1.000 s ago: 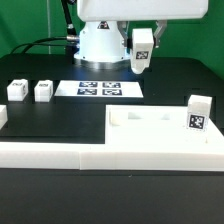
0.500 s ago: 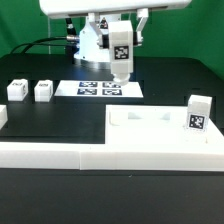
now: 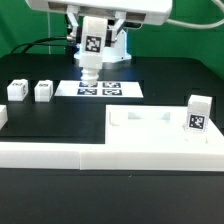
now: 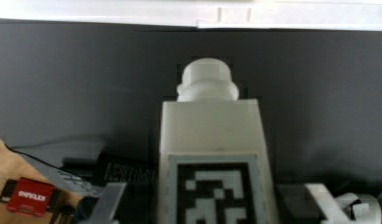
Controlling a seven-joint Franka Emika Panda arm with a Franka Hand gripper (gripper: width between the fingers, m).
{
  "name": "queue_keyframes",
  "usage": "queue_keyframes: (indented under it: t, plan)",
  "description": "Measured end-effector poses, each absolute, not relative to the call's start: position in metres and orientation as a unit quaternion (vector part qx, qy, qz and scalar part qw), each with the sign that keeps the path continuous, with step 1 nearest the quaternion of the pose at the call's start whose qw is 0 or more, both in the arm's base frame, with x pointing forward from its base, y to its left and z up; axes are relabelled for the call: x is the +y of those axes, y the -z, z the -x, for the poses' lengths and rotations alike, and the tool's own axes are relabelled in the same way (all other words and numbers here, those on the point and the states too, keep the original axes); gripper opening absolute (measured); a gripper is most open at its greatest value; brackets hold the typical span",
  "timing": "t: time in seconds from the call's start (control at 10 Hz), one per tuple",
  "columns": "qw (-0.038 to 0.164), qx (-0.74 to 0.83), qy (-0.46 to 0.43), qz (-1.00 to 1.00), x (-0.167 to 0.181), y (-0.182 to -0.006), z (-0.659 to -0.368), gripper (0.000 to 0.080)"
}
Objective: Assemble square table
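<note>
My gripper (image 3: 93, 33) is shut on a white leg block (image 3: 90, 52) with a black-and-white tag. It holds the block upright above the marker board (image 3: 100, 88). In the wrist view the leg (image 4: 213, 130) sits between my fingers (image 4: 117, 200), its rounded tip pointing away from the camera. The square slab (image 3: 150, 130) lies at the exterior view's right. One tagged leg block (image 3: 197, 113) stands upright at its right end. Two more leg blocks (image 3: 17, 90) (image 3: 43, 91) lie on the table at the exterior view's left.
A long low white rail fence (image 3: 50, 152) runs along the front of the table and meets the slab. The arm's base (image 3: 112, 45) and black cables (image 3: 40, 45) are at the back. A white edge (image 4: 152, 12) shows far off in the wrist view.
My gripper has carried the leg block toward the exterior view's left, from above the marker board's right end to above its left part. Nothing else has moved.
</note>
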State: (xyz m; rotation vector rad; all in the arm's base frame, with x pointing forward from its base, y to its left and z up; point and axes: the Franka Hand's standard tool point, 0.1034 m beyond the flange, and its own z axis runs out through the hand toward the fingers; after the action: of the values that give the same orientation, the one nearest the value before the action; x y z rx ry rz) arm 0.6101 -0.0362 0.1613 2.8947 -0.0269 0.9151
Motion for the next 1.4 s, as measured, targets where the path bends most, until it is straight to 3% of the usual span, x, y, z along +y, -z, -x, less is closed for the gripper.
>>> queue_keyframes:
  t: [0.3, 0.5, 1.1, 1.2, 1.4]
  plan:
    - [0.036, 0.014, -0.296, -0.954, -0.033, -0.163, -0.640, 0.0288]
    - [0.004, 0.000, -0.299, -0.954, 0.009, -0.162, -0.649, 0.0288]
    - [0.012, 0.011, -0.294, -0.956, 0.000, -0.156, -0.645, 0.0288]
    - [0.015, 0.027, -0.279, -0.960, -0.008, -0.144, -0.634, 0.0288]
    - [-0.020, 0.041, -0.245, -0.968, 0.002, -0.123, -0.624, 0.0288]
